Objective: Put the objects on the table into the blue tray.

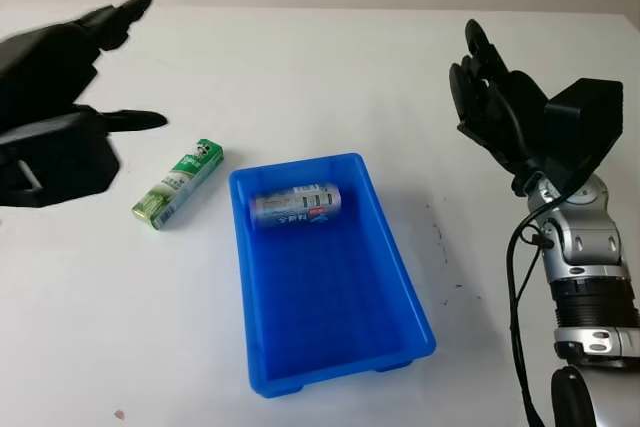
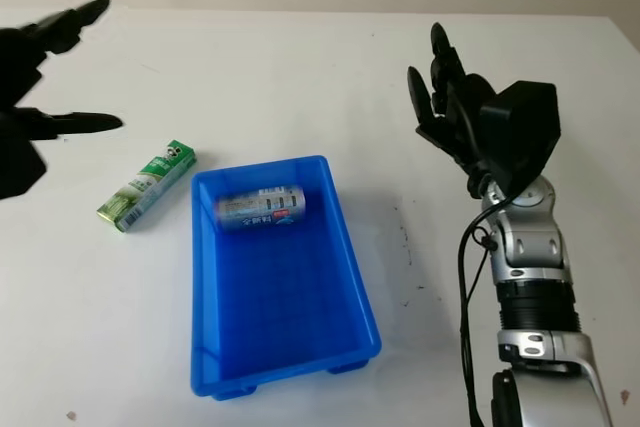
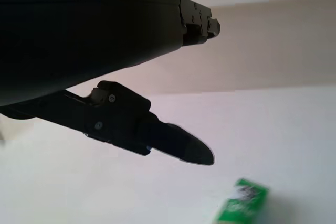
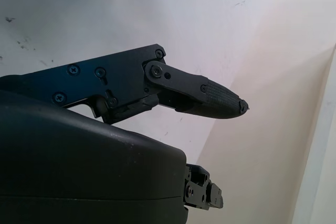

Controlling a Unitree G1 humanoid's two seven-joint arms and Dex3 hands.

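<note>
Just below the open, empty left hand (image 1: 60,107) sits the green pack (image 1: 178,184), right beside the tray (image 1: 400,277), so a sloppy grab could shove it away.

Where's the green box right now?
In the left eye view the green box lies on the white table, just off the blue tray on the left hand's side; that hand is open beside it.

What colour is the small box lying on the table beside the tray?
Green and white; the small box shows best in the left eye view, left of the blue tray.
</note>
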